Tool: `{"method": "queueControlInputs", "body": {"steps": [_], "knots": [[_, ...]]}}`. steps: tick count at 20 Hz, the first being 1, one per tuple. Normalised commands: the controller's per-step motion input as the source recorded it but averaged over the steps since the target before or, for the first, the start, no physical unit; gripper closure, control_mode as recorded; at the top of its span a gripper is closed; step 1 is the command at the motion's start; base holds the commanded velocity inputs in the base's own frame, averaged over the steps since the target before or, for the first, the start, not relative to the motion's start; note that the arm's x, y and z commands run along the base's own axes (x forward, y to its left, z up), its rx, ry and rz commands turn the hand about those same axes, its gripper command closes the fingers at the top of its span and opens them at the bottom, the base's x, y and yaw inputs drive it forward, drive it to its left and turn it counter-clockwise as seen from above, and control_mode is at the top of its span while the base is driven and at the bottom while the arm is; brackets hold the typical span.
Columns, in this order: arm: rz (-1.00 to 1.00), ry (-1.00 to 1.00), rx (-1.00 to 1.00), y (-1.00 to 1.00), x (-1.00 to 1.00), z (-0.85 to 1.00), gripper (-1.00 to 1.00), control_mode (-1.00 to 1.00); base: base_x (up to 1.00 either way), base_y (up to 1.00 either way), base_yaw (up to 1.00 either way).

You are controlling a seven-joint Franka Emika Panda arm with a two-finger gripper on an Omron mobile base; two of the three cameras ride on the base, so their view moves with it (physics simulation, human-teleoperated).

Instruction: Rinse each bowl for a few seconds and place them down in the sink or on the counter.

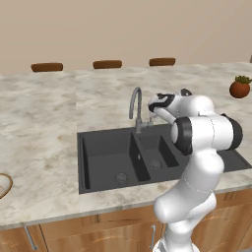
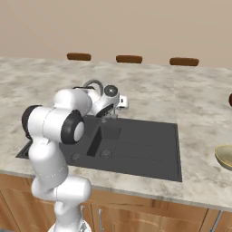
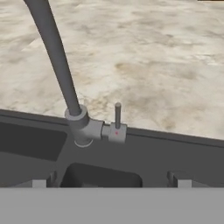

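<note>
Arm pose: you see the white arm rise from the lower right of the left base view, bend at a dark elbow joint in the centre right of the frame, and fold forward so the wrist sits over the sink's back edge, just right of the tap.
End effector [image 3: 109,181]: in the hand view its two fingertips [image 3: 38,183] stand at the bottom of the frame, well apart, spread wide with nothing between them. In the base views the hand hides the tips.
Aim: the hand looks along the sink's rear rim at the tap base and its small upright lever [image 3: 117,114], which sit in the centre of the hand view.
Tap [image 1: 135,106]: curved grey gooseneck, standing at the rear of the sink between the two basins; in the left base view it is just left of the wrist.
Sink [image 1: 103,160]: dark, two basins, in the middle of the left base view; the ribbed drainboard [image 2: 149,147] shows at centre right of the right base view.
Surface [image 1: 44,118]: beige marbled stone around the sink.
Olive-tan bowl [image 2: 225,157]: on the surface at the right edge of the right base view, well apart from the sink, cut by the frame.
Brown-rimmed bowl [image 1: 4,184]: at the left edge of the left base view, on the surface, mostly cut off.
Potted plant [image 1: 240,87]: upper right of the left base view.
</note>
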Motion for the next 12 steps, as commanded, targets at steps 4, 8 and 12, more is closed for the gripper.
{"method": "queueControlInputs", "body": {"steps": [4,8,12], "knots": [[0.02,0.0,0.0,-0.09,0.32,-0.08,-1.0,-1.0,0.0,0.0,0.0],[0.01,0.0,0.0,-0.06,0.12,-0.11,-1.0,-1.0,0.0,0.0,0.0],[0.01,0.0,0.0,-0.01,0.01,-0.21,-1.0,-1.0,0.0,0.0,0.0]]}}
